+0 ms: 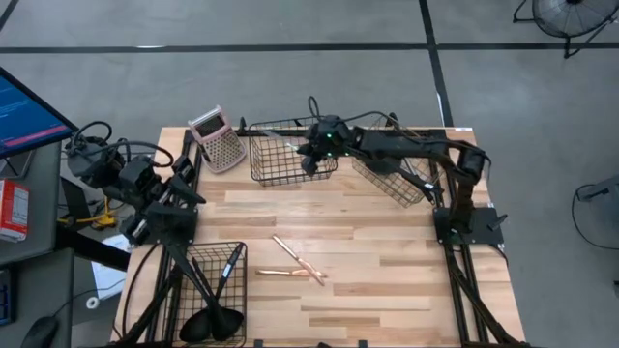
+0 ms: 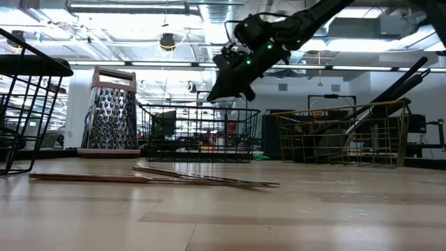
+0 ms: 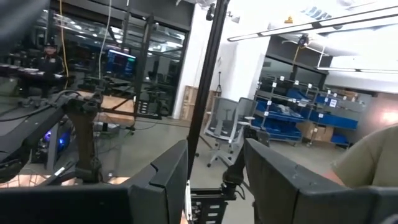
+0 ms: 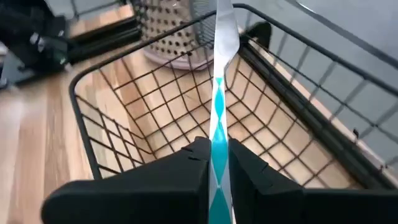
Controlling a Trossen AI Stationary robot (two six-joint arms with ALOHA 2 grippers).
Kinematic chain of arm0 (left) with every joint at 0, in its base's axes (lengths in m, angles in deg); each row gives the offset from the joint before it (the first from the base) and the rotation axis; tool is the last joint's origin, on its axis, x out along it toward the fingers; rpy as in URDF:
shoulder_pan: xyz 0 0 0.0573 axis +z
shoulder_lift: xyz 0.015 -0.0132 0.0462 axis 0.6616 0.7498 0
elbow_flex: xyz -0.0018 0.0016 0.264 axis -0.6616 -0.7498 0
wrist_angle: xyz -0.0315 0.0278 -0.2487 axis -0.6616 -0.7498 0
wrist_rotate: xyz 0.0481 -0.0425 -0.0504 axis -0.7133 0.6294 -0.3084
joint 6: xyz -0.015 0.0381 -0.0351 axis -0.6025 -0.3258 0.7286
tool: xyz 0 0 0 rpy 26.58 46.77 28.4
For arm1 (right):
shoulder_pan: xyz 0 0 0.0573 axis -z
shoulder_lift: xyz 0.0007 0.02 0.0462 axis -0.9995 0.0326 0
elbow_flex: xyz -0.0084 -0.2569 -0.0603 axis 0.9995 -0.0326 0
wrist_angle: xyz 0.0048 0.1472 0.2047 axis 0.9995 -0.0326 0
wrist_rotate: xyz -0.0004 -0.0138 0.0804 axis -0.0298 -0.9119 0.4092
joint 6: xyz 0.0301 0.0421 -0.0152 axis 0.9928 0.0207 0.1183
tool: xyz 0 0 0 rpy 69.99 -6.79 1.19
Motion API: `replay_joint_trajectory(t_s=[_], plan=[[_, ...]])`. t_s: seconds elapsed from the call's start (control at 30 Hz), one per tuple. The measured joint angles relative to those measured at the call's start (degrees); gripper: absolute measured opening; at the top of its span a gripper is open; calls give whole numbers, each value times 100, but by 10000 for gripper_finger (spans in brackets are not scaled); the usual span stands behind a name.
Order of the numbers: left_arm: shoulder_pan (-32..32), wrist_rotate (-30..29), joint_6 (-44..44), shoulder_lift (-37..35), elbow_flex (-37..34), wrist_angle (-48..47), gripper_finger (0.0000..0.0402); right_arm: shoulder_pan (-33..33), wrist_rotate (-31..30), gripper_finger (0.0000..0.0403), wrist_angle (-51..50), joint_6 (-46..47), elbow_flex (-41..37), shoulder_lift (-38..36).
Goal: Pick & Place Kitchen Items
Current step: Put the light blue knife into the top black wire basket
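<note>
Wooden table (image 1: pixel 387 251): three wire baskets, two copper pieces (image 1: pixel 295 263); right claw (image 4: pixel 214 155) clamps silver-teal piece (image 4: pixel 219 106); left claw (image 3: pixel 214 168) apart.

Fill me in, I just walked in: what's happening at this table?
The right gripper is shut on a silver-teal utensil, holding it over the black basket at the table's back. The left gripper waits at the table's left edge. Two copper pieces lie on the table.

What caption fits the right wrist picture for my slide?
Right gripper holding a slim silver-teal utensil above the empty black wire basket.
</note>
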Motion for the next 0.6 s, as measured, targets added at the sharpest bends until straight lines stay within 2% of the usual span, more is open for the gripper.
replay_joint_trajectory(t_s=[0.33,0.6], plan=[[0,-83,2,0,0,0,140,-32,63,21,-1509,-984,1201,760],[0,-83,2,0,0,-2,140,41,-76,21,-1761,-969,1291,855]])
